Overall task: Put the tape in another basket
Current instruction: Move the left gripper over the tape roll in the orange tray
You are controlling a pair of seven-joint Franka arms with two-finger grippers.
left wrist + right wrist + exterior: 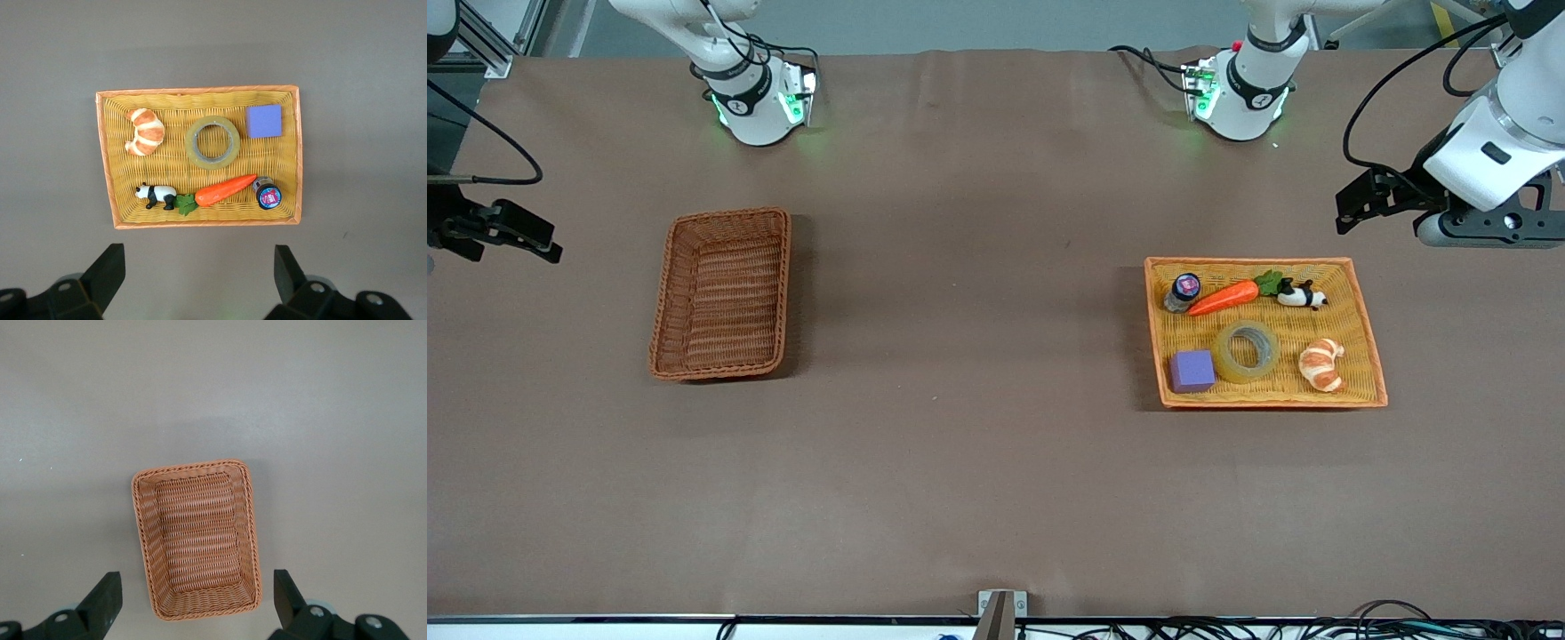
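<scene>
Open counter, crowding only inside the tray.

The tape [1246, 352] lay flat in the orange-yellow tray [1368, 329], open from above, hemmed in by the purple cube [1192, 371] just beside it toward the right arm's end, the croissant [1321, 364] near it toward the left arm's end, and the carrot [1224, 297] farther from the front camera. Small bottle [1182, 292] and panda figure [1302, 296] flanked the carrot. The left claw [1352, 209] hung spread wide above bare counter [978, 356] just outside the tray. The stretch between tray and basket [722, 293] held nothing; the basket stood with no contents. The right claw [197, 600] was spread too, up by that end.
</scene>
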